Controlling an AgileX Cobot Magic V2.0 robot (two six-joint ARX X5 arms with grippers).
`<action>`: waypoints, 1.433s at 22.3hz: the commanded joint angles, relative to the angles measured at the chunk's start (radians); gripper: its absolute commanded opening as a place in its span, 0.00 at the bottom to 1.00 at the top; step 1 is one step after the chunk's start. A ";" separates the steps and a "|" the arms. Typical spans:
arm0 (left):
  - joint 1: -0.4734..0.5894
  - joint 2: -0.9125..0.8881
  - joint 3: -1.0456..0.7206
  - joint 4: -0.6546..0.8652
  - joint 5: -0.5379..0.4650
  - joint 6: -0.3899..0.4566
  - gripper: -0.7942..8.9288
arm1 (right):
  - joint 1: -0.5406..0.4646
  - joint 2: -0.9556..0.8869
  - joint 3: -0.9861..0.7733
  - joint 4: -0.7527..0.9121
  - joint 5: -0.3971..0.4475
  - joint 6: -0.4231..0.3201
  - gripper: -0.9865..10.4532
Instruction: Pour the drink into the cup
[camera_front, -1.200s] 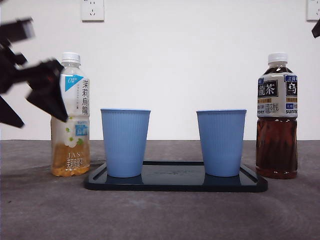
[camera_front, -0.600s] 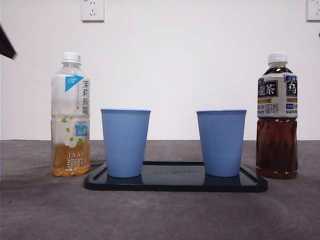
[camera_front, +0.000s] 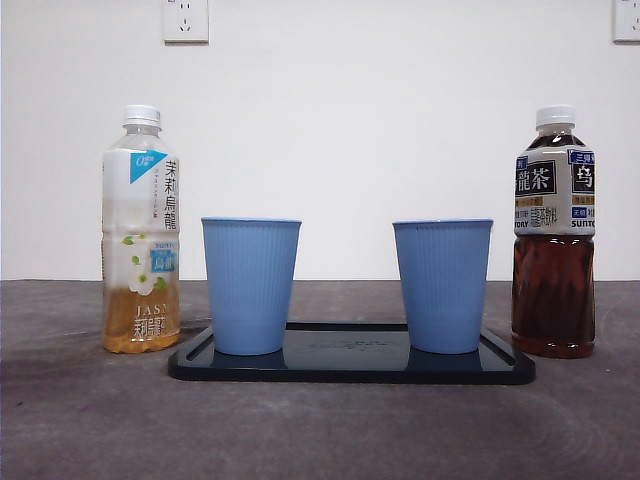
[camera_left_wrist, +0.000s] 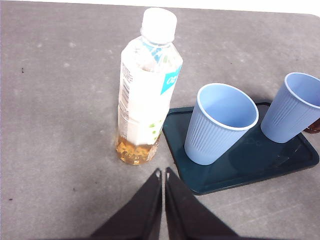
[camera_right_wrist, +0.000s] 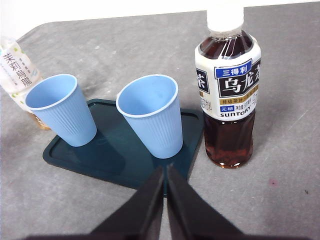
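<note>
A grey table (camera_front: 320, 430) stands before a white wall. At its middle lies a dark tray (camera_front: 350, 368) with two empty blue ribbed cups standing upright on it, well apart: the left cup (camera_front: 251, 285) and the right cup (camera_front: 442, 285). Just beside the tray's left end stands a pale jasmine tea bottle (camera_front: 141, 230), white cap on, with only a little amber drink at the bottom. Just beside the right end stands a dark oolong tea bottle (camera_front: 554, 232), also capped and nearly full.

No arm shows in the front view. The left wrist view looks down on the jasmine bottle and the tray from above, with the left gripper (camera_left_wrist: 163, 175) hanging clear of everything, its two black jaws pressed together and holding nothing. The right wrist view shows the same of the right gripper (camera_right_wrist: 165, 171): jaws together, empty, raised above the tray edge near the oolong bottle.

The pouring motion appears to be over, though both cups look dry and both bottles are sealed. This seems to be the resting stage after a reach. Probably no further move is needed, and the arms can stay back.
</note>
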 joint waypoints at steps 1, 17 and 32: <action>-0.006 0.002 0.010 0.012 0.006 -0.010 0.09 | 0.007 0.003 0.010 0.010 0.001 0.010 0.09; 0.386 -0.335 -0.293 0.334 -0.004 0.306 0.09 | 0.007 0.003 0.010 0.010 0.001 0.010 0.09; 0.423 -0.508 -0.587 0.322 -0.004 0.309 0.09 | 0.007 0.003 0.010 0.010 0.001 0.010 0.09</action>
